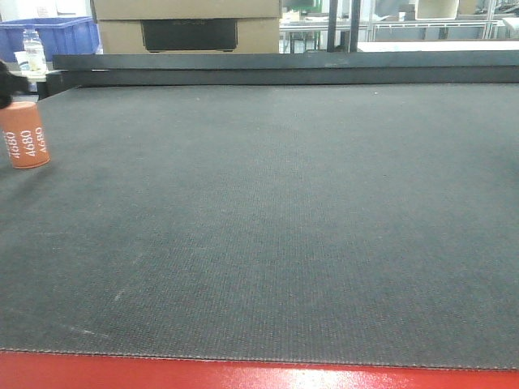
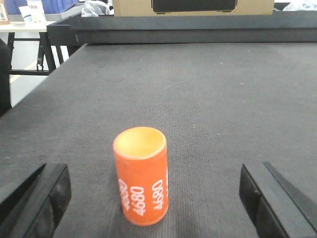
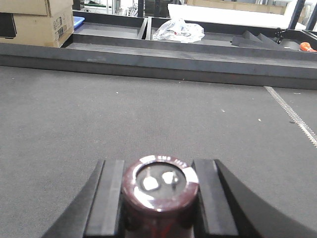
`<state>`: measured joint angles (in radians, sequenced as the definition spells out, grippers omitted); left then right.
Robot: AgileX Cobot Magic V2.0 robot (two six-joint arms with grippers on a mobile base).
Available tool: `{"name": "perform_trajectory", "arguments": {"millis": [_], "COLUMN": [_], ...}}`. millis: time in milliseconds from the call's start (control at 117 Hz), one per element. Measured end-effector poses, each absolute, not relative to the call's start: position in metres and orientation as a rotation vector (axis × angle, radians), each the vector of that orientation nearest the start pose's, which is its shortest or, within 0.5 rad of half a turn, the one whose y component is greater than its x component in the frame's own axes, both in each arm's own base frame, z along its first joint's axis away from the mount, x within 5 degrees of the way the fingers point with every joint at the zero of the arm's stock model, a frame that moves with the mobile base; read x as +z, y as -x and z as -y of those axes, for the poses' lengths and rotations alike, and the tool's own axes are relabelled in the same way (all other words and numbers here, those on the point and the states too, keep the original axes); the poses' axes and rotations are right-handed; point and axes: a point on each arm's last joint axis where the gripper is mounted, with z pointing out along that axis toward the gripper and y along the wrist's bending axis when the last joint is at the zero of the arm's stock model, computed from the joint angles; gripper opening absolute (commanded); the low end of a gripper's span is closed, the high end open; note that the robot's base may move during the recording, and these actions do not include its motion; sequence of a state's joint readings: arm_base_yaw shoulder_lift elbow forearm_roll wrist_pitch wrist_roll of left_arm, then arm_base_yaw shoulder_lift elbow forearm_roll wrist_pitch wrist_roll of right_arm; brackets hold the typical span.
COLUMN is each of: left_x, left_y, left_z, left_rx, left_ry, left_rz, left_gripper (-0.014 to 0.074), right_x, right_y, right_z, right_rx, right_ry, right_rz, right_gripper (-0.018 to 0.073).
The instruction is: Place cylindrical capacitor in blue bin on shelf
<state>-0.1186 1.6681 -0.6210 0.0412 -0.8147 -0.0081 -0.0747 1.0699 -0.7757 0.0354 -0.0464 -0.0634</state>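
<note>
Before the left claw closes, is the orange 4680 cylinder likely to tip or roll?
Standing upright, taller than wide, the orange cylinder could tip if nudged high; once down, its round side would probably roll. The woven mat likely adds grip.

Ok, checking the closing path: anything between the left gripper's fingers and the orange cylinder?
No, only bare mat either side of the orange cylinder, in the left wrist view.
</note>
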Motion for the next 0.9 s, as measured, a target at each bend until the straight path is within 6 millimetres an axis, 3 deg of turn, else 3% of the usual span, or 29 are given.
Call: {"name": "perform_trajectory", "arguments": {"millis": [359,734,896], "left_x": [0.160,0.134,0.136], "left_y": [-0.372,-0.405,-0.414], "left_z": [0.043,0.043,0.044], "left_rx": [-0.104,-0.096,-0.098], "left_ry": [-0.057,0.000,0.009], "left_rz": [-1.743,-1.758,-1.737], "left_gripper": [0.0601,0.0601,0.0599], "right_x": [0.345,0.345,0.345], "right_y": [-0.237,-0.237,-0.237], "right_z": [0.018,0.018,0.018], "right_rx": [-0.088,-0.102,-0.102], "right_ry": [-0.027,-0.010,-0.010], "right_rz": [-1.732,-1.732,-1.732], "right_gripper": [-0.0102,-0.0102,-0.0102]}}
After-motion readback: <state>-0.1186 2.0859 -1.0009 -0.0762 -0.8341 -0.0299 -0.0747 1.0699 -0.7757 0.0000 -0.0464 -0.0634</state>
